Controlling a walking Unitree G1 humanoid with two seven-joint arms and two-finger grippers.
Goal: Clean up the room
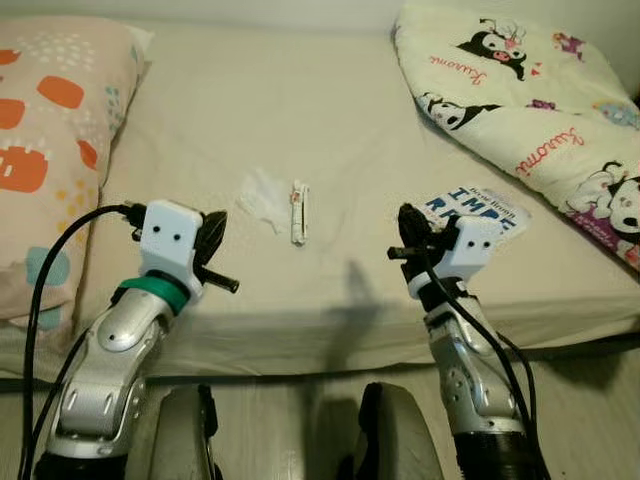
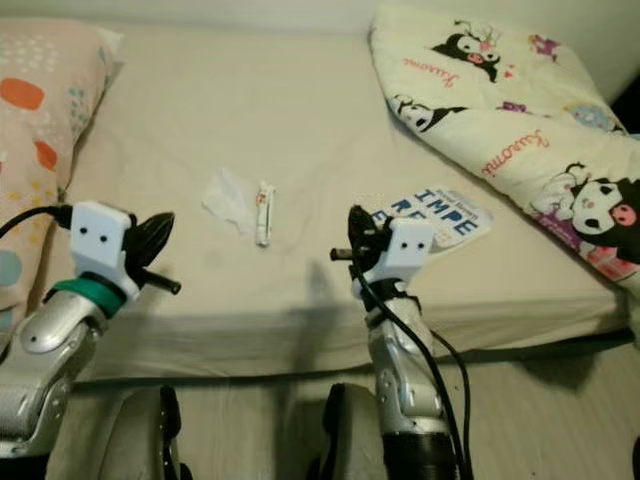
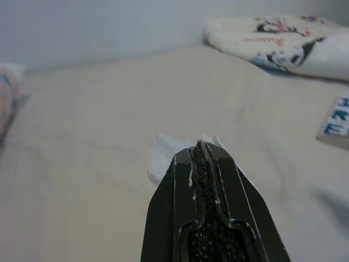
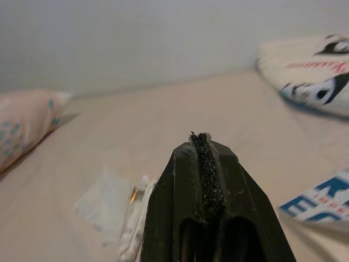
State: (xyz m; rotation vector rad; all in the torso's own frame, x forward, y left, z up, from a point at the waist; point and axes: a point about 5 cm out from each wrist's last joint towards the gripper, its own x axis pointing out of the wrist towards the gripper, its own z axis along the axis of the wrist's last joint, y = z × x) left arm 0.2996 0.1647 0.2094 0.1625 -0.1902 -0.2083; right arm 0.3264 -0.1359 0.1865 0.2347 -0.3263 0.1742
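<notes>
Well, book (image 1: pixel 478 212) beside right gripper (image 1: pixel 407 222) (closed)

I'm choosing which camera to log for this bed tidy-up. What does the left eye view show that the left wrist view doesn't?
Left eye view alone: both arms, the right claw, the small white packet, and the whole patterned pillow.

Left wrist view alone: the left claw up close, fingers pressed together, and the wall.

Both: the crumpled clear wrapper, the book, the cartoon-print quilt, and the bed.

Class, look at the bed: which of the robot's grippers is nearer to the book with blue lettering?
Right. The right gripper hovers just beside the book. The left gripper is far across the bed, nearer the pillow.
</notes>
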